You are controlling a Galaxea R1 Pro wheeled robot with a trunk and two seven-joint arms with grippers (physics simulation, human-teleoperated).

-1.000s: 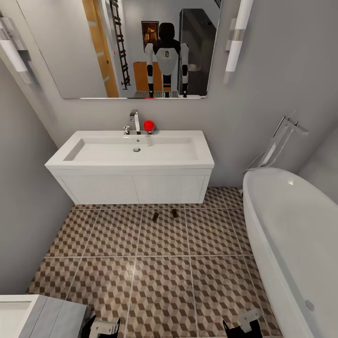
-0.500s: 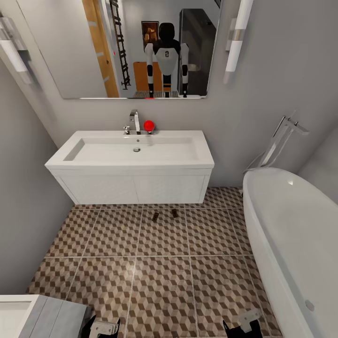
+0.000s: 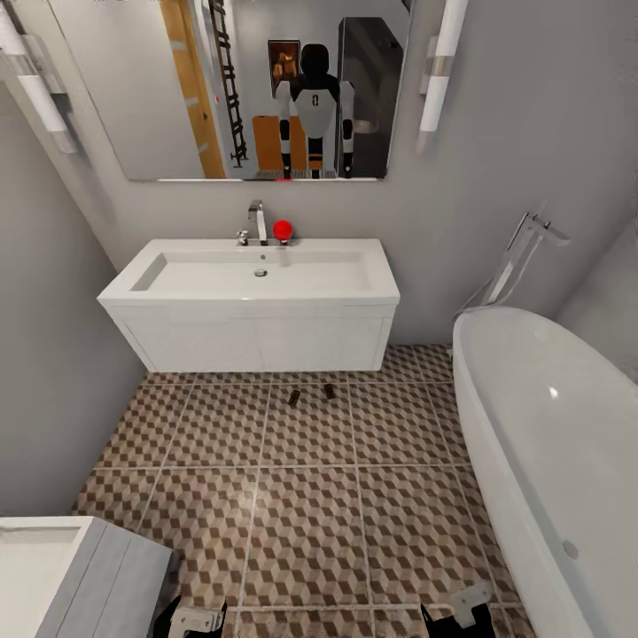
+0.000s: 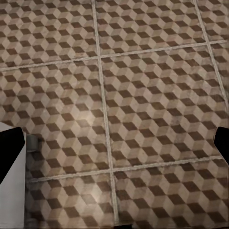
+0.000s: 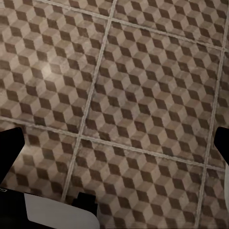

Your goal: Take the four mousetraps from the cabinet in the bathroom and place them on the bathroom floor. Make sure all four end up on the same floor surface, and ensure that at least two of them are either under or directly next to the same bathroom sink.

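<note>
Two small brownish mousetraps lie on the bathroom floor (image 3: pixel 301 496) just in front of the sink (image 3: pixel 257 276), one (image 3: pixel 294 399) slightly nearer me than the other (image 3: pixel 329 391). They are too small to show detail. The sink is a wide white basin with a chrome tap on a wall-hung white vanity. My left gripper (image 3: pixel 197 618) and right gripper (image 3: pixel 458 611) hang low at the bottom edge of the head view, far from the traps. Both wrist views look down on bare patterned tiles, with dark fingertips (image 4: pixel 9 155) (image 5: pixel 9 148) spread wide and nothing between them. The cabinet under the sink is in view.
A white oval bathtub (image 3: pixel 549 443) with a chrome floor tap (image 3: pixel 518 257) runs along the right. A white and grey unit (image 3: pixel 62 576) stands at the lower left. A red ball (image 3: pixel 282 229) sits by the sink tap. The mirror (image 3: pixel 257 89) above reflects me.
The whole head view has shifted: sink, traps and tub now sit higher and smaller, and more floor shows in front. The traps stay in place and both grippers hold their pose.
</note>
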